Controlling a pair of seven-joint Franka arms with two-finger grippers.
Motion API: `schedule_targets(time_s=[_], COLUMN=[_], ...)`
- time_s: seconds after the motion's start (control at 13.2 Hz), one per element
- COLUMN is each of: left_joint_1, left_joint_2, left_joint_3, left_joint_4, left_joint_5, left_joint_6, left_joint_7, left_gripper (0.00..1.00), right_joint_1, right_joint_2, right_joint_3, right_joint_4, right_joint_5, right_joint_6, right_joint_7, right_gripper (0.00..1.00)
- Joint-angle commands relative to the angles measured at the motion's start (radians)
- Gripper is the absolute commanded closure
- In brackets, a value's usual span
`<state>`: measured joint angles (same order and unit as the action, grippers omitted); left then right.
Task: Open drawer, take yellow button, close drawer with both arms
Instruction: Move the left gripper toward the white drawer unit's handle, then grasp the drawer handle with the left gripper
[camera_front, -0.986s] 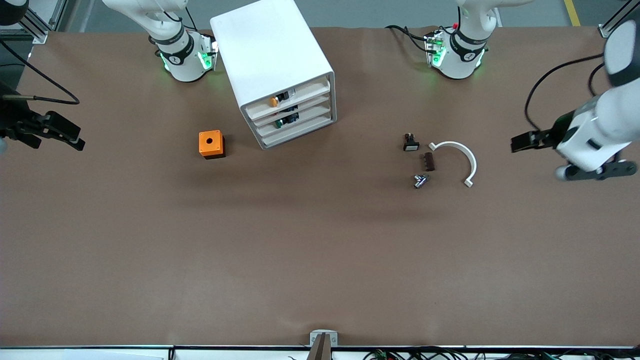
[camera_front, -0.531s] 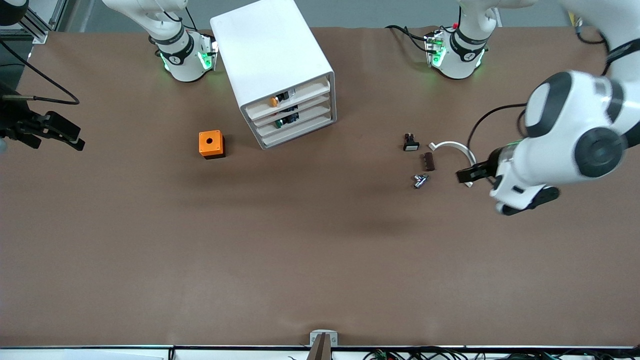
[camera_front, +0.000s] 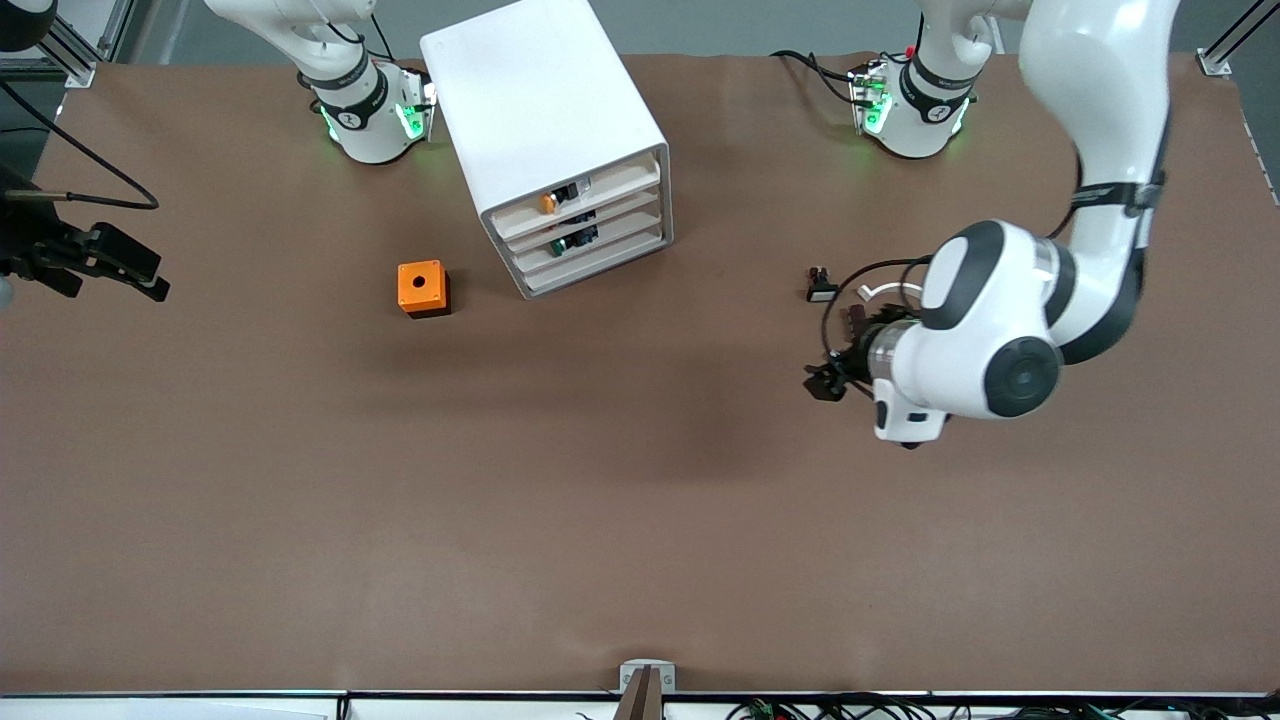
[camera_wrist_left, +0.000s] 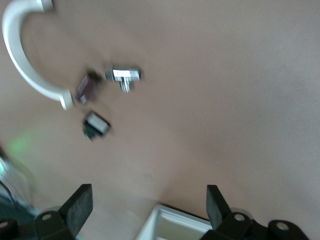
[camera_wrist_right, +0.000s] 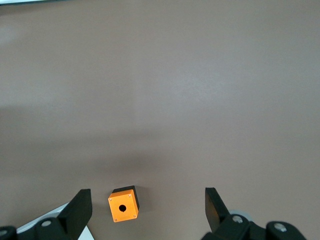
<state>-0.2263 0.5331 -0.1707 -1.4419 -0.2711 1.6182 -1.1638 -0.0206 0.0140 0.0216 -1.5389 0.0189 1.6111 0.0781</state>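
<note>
Drawer first: your shallow white plastic top drawer (camera_front: 580, 195) sits shut, flush with the two below it, in the rounded white box cabinet (camera_front: 545, 130) near the right arm's base. Through its front you can see the tiny button (camera_front: 548, 203), a round orange cap on a dark body, lying toward the right arm's end of the drawer; a green-capped button (camera_front: 560, 243) shows in the drawer beneath. I can read no brand or writing anywhere.

Since a second ago your left arm has swung in from its edge of the brown surface (camera_front: 600, 520). Its left hand (camera_front: 826, 383) is now over the cluster of small parts: a silver metal fitting (camera_wrist_left: 123, 76), a dark brown block (camera_wrist_left: 85, 88), a small black-and-white switch part (camera_front: 821, 288) and a white curved plastic bracket (camera_wrist_left: 25, 55), now partly hidden by the arm in the front view. The left wrist view shows that hand's fingers (camera_wrist_left: 80, 205) wide apart and holding nothing.

Your right hand (camera_front: 120, 265) waits at the right arm's edge of the surface, unmoved, fingers (camera_wrist_right: 80, 207) spread wide and empty in the right wrist view. The orange square box with a hole (camera_front: 422, 288) stands beside the cabinet, nearer the camera, exactly where it was.
</note>
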Motion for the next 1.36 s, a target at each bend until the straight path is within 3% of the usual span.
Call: schedule_targets(time_s=[0.0,0.45,0.83,1.29], left_joint_1=[-0.031,-0.067,-0.105,-0.220], left_joint_2=[0.044,0.103,0.151,0.198], left_joint_3=[0.002,0.002,0.002,0.000], left_joint_4=[0.026,0.026,0.015,0.017], left_joint_5=[-0.121,-0.357,-0.655,-0.715], left_joint_6=[0.018,0.023,0.020,0.014], left_joint_7=[-0.239,-0.644,-0.744,-1.129], left_gripper=[0.00,0.00,0.01,0.08], right_joint_1=[-0.002,-0.002,-0.002,-0.004], right_joint_2=[-0.012,-0.012,-0.012,-0.012], right_joint_3=[0.001,0.001,0.001,0.001], right_joint_4=[-0.007,-0.007,-0.007,-0.007], right_joint_5=[0.001,0.003,0.001,0.001], right_joint_6=[-0.003,-0.003,-0.003,-0.003], right_joint_7=[0.009,0.009,0.009,0.009], right_gripper=[0.00,0.00,0.00,0.00])
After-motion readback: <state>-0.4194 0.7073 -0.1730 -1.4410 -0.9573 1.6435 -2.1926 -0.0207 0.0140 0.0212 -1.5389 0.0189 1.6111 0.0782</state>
